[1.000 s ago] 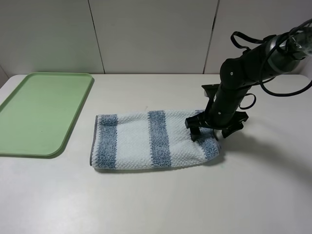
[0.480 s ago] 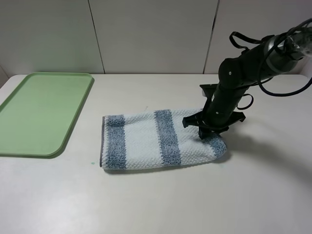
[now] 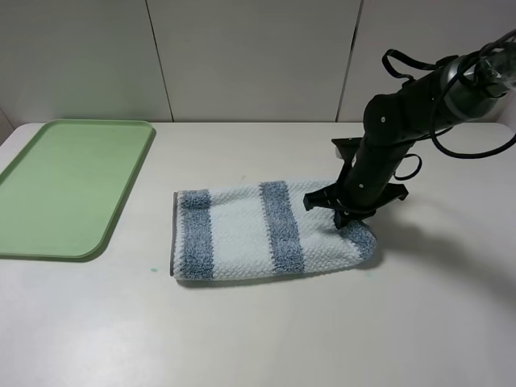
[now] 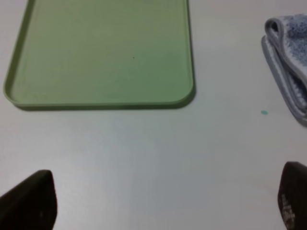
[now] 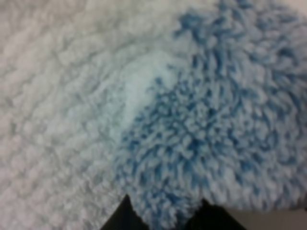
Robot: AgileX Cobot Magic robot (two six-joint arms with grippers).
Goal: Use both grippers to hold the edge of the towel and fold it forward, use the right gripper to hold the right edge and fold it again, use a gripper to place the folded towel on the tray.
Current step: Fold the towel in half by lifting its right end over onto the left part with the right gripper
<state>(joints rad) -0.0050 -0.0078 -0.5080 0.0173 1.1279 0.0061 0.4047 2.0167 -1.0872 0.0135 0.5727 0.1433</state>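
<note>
The towel lies folded into a long striped band in the middle of the table. Its grey edge shows at the left end. My right gripper presses down on the towel's right end. In the right wrist view its two fingertips stand close together with the blue fluffy pile pinched between them. The pale green tray sits bare at the far left. My left gripper hovers open above bare table near the tray, with the towel's hemmed end off to one side.
A tiny green speck lies on the white table between tray and towel. A panelled wall closes off the back. The right arm's cables loop above the table's right side.
The right gripper's jaws have closed on the towel's right end. The whole towel has slid a little to the right, away from the tray.
</note>
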